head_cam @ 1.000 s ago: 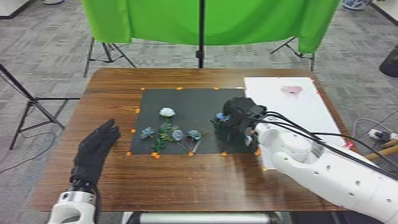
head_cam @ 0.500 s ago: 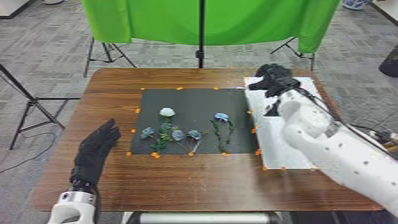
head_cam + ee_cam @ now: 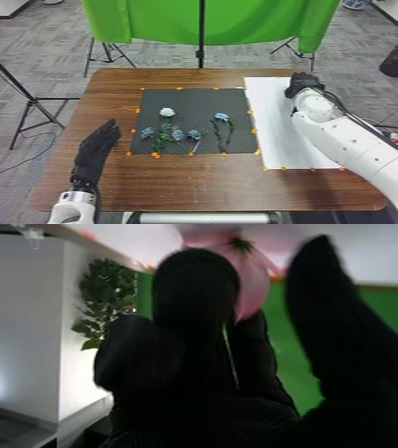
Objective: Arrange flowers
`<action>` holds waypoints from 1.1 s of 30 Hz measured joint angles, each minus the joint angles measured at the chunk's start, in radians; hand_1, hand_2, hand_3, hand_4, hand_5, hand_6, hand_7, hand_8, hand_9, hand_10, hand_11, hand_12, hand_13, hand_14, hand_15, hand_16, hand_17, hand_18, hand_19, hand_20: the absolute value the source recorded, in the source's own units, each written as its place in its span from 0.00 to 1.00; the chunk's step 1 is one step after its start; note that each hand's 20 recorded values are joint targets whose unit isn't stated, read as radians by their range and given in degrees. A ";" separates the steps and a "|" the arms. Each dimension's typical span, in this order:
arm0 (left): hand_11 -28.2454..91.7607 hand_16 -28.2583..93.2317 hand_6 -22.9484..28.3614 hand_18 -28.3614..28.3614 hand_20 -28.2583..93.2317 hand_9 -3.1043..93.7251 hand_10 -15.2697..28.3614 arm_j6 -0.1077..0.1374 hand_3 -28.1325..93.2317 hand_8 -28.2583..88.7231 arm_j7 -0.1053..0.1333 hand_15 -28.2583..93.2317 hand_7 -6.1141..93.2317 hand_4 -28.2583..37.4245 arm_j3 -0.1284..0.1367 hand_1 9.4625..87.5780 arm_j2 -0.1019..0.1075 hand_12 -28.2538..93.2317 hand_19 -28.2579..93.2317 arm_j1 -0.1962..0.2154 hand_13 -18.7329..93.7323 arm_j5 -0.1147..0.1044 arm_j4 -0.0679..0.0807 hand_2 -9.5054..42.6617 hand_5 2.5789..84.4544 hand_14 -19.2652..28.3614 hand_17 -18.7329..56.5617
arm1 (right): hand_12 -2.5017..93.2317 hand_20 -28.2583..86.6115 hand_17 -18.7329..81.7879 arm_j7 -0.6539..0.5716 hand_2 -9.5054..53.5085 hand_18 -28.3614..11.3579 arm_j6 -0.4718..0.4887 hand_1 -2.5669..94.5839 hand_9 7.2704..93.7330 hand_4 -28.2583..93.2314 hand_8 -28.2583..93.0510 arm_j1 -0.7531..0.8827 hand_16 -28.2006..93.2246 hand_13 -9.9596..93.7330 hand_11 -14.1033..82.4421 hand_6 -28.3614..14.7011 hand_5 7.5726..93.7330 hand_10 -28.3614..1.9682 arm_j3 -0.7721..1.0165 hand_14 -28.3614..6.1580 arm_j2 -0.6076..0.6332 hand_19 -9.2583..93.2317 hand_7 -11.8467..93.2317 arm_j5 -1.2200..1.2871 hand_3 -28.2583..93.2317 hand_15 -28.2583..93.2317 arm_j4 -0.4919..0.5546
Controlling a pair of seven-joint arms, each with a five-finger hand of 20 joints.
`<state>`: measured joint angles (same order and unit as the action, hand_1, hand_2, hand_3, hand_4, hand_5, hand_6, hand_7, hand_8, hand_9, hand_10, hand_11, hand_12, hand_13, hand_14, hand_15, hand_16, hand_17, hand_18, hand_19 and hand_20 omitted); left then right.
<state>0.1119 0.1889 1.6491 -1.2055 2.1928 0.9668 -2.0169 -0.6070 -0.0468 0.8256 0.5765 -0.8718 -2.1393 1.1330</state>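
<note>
My right hand (image 3: 304, 82) is over the far right part of the white sheet (image 3: 282, 130). In the right wrist view, a pink flower (image 3: 253, 279) is partly covered by the right hand (image 3: 195, 294), whose fingers are closing on it. A white flower (image 3: 167, 112) and several blue flowers (image 3: 178, 135) lie at the left of the dark mat (image 3: 191, 100). Another blue flower (image 3: 222, 117) with green stems lies towards the mat's right side. Left of the mat, my left hand (image 3: 96, 142) rests open with straight fingers.
The brown table (image 3: 204, 187) carries the mat and sheet side by side, with orange markers (image 3: 155, 155) along their edges. Beyond its far edge stand a green cloth (image 3: 213, 25) and black stands (image 3: 201, 55).
My right hand has moved from the dark mat's right side across the white sheet to its far right, where it now covers the pink flower's spot. The left hand has stayed still.
</note>
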 measured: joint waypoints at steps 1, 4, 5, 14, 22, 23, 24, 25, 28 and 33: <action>0.32 0.27 0.50 0.71 0.38 0.41 0.61 0.000 0.77 0.20 0.000 0.33 0.15 0.03 0.000 0.18 0.000 0.35 0.26 0.000 0.41 0.000 0.000 0.19 0.46 0.71 0.27 | 0.32 0.67 0.85 -0.003 0.00 0.47 -0.027 0.63 0.84 0.08 0.28 0.004 0.49 0.99 0.24 0.67 0.75 0.59 -0.010 0.76 -0.003 1.00 0.30 -0.005 0.68 0.68 -0.010; 0.32 0.27 0.50 0.71 0.38 0.41 0.61 0.000 0.77 0.20 0.001 0.33 0.15 0.03 0.000 0.18 0.000 0.35 0.26 0.000 0.41 0.000 0.000 0.19 0.46 0.71 0.27 | 0.39 0.69 0.86 0.002 0.00 0.47 -0.139 0.67 0.93 0.08 0.31 0.023 0.50 1.00 0.21 0.66 0.83 0.62 -0.014 0.77 -0.004 1.00 0.31 -0.019 0.67 0.69 -0.016; 0.32 0.27 0.50 0.71 0.38 0.41 0.61 0.000 0.77 0.20 0.001 0.33 0.15 0.03 0.000 0.18 0.000 0.35 0.26 0.000 0.41 0.000 0.000 0.19 0.46 0.71 0.27 | 0.39 0.69 0.87 0.010 0.00 0.47 -0.179 0.67 0.93 0.08 0.31 0.027 0.50 1.00 0.21 0.66 0.83 0.62 -0.015 0.77 -0.004 1.00 0.31 -0.021 0.67 0.69 -0.018; 0.32 0.27 0.50 0.72 0.38 0.41 0.61 -0.001 0.77 0.20 0.001 0.33 0.15 0.03 0.001 0.18 0.000 0.35 0.26 0.002 0.41 0.000 0.000 0.19 0.45 0.71 0.27 | 0.40 0.70 0.87 0.095 0.00 0.48 -0.212 0.66 0.94 0.09 0.32 0.166 0.50 1.00 0.21 0.66 0.84 0.63 0.123 0.78 0.121 1.00 0.30 0.005 0.68 0.69 0.248; 0.31 0.27 0.50 0.71 0.38 0.41 0.60 -0.005 0.76 0.20 0.001 0.32 0.14 0.03 0.000 0.18 -0.001 0.36 0.26 0.001 0.41 0.002 0.000 0.20 0.45 0.71 0.27 | 0.40 0.71 0.86 0.186 0.00 0.48 -0.047 0.65 0.94 0.09 0.32 0.296 0.50 1.00 0.21 0.66 0.84 0.63 0.106 0.78 0.280 1.00 0.30 0.082 0.69 0.69 0.567; 0.31 0.27 0.50 0.71 0.38 0.41 0.61 -0.005 0.76 0.20 0.000 0.32 0.14 0.03 0.000 0.18 -0.001 0.36 0.26 0.001 0.41 0.002 0.000 0.20 0.45 0.71 0.27 | 0.40 0.71 0.86 0.189 0.00 0.48 -0.043 0.65 0.94 0.09 0.32 0.313 0.50 1.00 0.21 0.67 0.84 0.63 0.106 0.78 0.278 1.00 0.30 0.089 0.69 0.69 0.600; 0.31 0.27 0.50 0.71 0.38 0.41 0.61 -0.005 0.76 0.20 0.000 0.32 0.14 0.03 0.000 0.18 -0.001 0.36 0.26 0.000 0.41 0.002 0.000 0.20 0.45 0.71 0.27 | 0.40 0.71 0.86 0.191 0.00 0.48 -0.041 0.65 0.94 0.09 0.32 0.331 0.50 1.00 0.21 0.67 0.84 0.63 0.106 0.78 0.274 1.00 0.30 0.094 0.69 0.69 0.635; 0.31 0.27 0.50 0.71 0.38 0.41 0.61 -0.006 0.76 0.20 -0.001 0.32 0.14 0.03 0.000 0.18 -0.001 0.36 0.26 -0.001 0.41 0.002 0.000 0.20 0.45 0.71 0.27 | 0.40 0.71 0.86 0.194 0.00 0.48 -0.041 0.65 0.94 0.08 0.32 0.347 0.50 1.00 0.21 0.67 0.84 0.63 0.107 0.78 0.266 1.00 0.30 0.097 0.69 0.69 0.667; 0.31 0.27 0.50 0.71 0.38 0.41 0.61 -0.008 0.76 0.20 -0.002 0.32 0.14 0.04 -0.002 0.18 -0.001 0.36 0.26 -0.004 0.41 0.003 0.001 0.20 0.45 0.71 0.27 | 0.40 0.71 0.86 0.205 0.00 0.48 -0.043 0.65 0.94 0.08 0.32 0.385 0.51 1.00 0.21 0.67 0.84 0.63 0.108 0.78 0.229 1.00 0.30 0.102 0.70 0.69 0.730; 0.31 0.28 0.50 0.71 0.38 0.41 0.60 -0.012 0.76 0.20 -0.002 0.32 0.14 0.04 -0.003 0.18 -0.001 0.36 0.26 -0.006 0.41 0.003 0.001 0.20 0.45 0.71 0.27 | 0.40 0.71 0.86 0.222 0.00 0.48 -0.046 0.65 0.94 0.08 0.32 0.410 0.51 1.00 0.21 0.66 0.84 0.63 0.101 0.78 0.177 1.00 0.30 0.106 0.70 0.69 0.739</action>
<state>0.1003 0.1866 1.6463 -1.2065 2.1870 0.9701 -2.0157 -0.3849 -0.0926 1.2357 0.6771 -0.6945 -2.0334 1.8721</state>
